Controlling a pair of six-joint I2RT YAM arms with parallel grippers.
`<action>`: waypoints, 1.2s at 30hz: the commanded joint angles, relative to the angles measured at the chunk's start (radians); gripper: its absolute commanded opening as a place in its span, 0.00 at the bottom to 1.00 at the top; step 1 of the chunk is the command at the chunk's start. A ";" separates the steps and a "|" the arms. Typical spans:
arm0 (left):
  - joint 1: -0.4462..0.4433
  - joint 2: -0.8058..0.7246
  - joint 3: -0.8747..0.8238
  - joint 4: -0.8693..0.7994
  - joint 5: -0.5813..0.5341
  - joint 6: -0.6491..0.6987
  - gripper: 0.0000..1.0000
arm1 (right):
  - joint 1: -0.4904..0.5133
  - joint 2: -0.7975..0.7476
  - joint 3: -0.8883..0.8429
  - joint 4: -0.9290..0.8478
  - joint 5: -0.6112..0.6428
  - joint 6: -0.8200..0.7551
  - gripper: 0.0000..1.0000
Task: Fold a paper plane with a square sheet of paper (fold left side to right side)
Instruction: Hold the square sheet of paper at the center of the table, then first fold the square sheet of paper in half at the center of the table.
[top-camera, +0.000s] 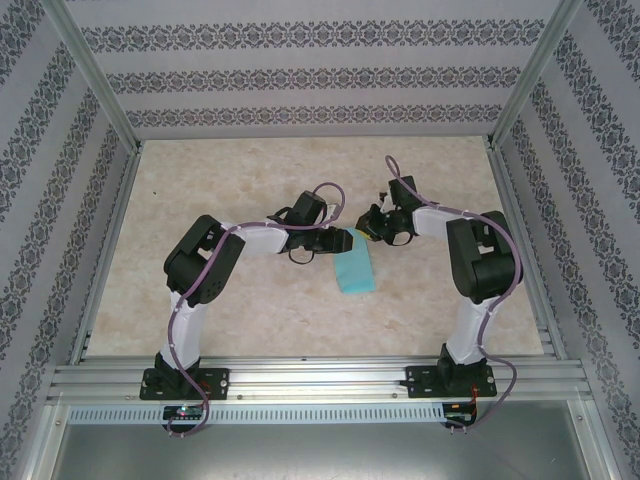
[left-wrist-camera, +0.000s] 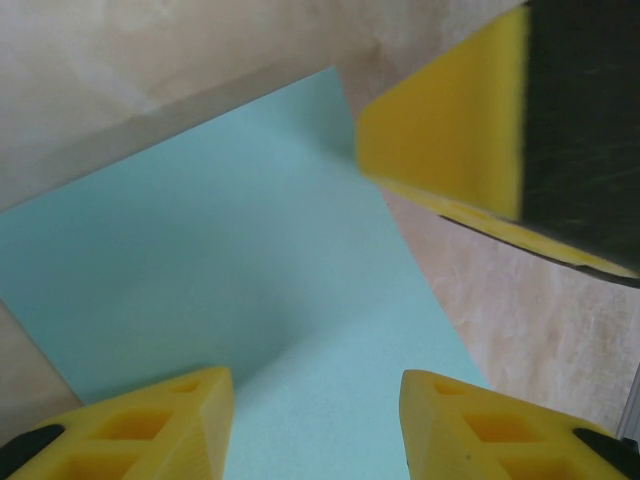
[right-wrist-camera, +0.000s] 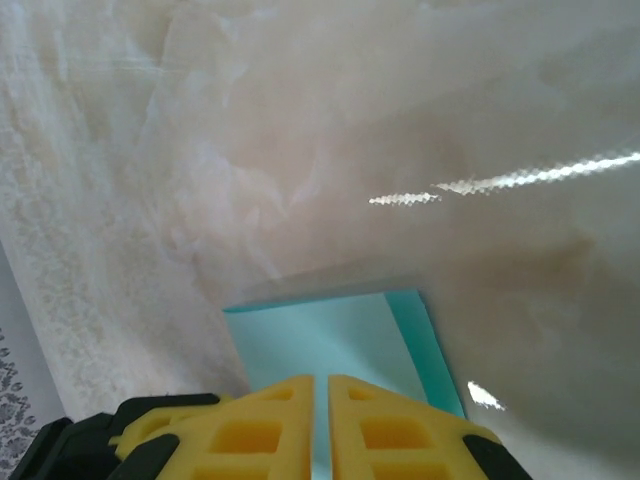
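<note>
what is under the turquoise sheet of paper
The beige table shows around the sheet of paper; in the right wrist view a darker strip of paper peeks out along its right edge. Anything else beneath is covered.

— How many sheets?
— One sheet of light turquoise paper (top-camera: 355, 270), on one counter (top-camera: 250, 180).
— Arms?
— Two: one left arm (top-camera: 200, 265) and one right arm (top-camera: 480, 260). Two purple cables, one left cable (top-camera: 176, 330) and one right cable (top-camera: 450, 208).
— Fingers?
— Four, two per arm, all yellow. The left wrist view shows three: both of the left arm's fingers (left-wrist-camera: 150, 425) and one of the right arm's fingers (left-wrist-camera: 450, 120). The right wrist view shows two.
</note>
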 joint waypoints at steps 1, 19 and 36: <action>-0.002 0.031 -0.021 -0.014 -0.049 0.027 0.49 | 0.018 0.039 0.022 0.017 -0.013 0.013 0.13; -0.069 -0.188 -0.221 0.136 0.061 0.058 0.51 | 0.019 0.080 0.010 -0.072 0.075 -0.019 0.12; -0.101 -0.139 -0.215 0.038 0.068 0.107 0.51 | 0.022 0.089 0.025 -0.098 0.093 -0.027 0.13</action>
